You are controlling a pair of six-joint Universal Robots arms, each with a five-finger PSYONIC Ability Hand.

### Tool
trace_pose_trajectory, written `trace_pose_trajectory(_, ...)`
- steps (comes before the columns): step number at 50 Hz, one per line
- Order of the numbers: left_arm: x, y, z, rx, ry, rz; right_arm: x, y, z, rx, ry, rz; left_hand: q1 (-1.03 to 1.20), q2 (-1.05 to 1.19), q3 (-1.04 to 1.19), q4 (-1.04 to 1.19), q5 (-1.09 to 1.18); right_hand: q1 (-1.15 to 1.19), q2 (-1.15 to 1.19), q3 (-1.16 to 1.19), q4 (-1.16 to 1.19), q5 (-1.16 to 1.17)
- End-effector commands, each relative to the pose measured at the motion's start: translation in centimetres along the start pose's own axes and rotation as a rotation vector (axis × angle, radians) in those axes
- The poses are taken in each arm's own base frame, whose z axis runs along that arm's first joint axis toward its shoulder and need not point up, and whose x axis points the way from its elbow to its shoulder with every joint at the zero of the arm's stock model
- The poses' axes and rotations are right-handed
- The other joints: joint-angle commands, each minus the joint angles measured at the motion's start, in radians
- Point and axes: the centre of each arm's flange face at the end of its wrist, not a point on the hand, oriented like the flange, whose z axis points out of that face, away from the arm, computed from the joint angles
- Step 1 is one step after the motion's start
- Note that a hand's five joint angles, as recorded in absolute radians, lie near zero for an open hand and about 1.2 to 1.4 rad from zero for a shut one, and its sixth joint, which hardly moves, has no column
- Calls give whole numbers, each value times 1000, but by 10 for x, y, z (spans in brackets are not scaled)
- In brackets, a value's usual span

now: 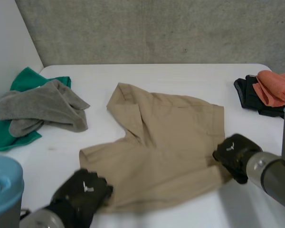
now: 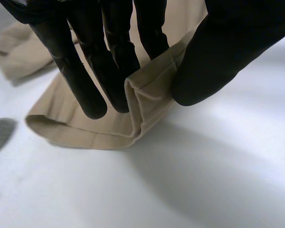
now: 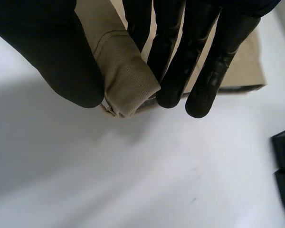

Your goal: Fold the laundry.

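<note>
My left robot hand (image 2: 228, 45) pinches a folded corner of the tan shorts (image 1: 171, 142) between fingers and thumb. My right robot hand (image 3: 47, 52) pinches the opposite corner. The wrist views make both grips plain, while the head view gives the hands' backs. One pair of shorts lies mid-surface (image 1: 180, 76), with four cloths around it: grey cloth (image 1: 42, 109) on green cloth (image 1: 23, 81), orange cloth (image 1: 275, 88) on black cloth (image 1: 248, 95).

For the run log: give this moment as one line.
left hand: pinches shorts corner | right hand: pinches shorts corner | shorts: on table
</note>
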Motion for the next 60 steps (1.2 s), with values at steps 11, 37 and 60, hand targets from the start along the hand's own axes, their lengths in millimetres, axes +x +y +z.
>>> trace_pose_trajectory(11,-68,-77,19,354,-204,-52,-8,16,6,21,-3,40,-894,-957,-950,-958,-923,441,225,201,203,246)
trace_pose_trajectory(37,-123,-80,276,463,62,-27,-14,21,15,30,3,97,-401,-463,-456,-465,-430,441,225,201,203,246)
trace_pose_trajectory(60,-130,-58,283,330,-91,120,-17,24,16,31,6,101,259,197,204,196,231,441,225,201,203,246)
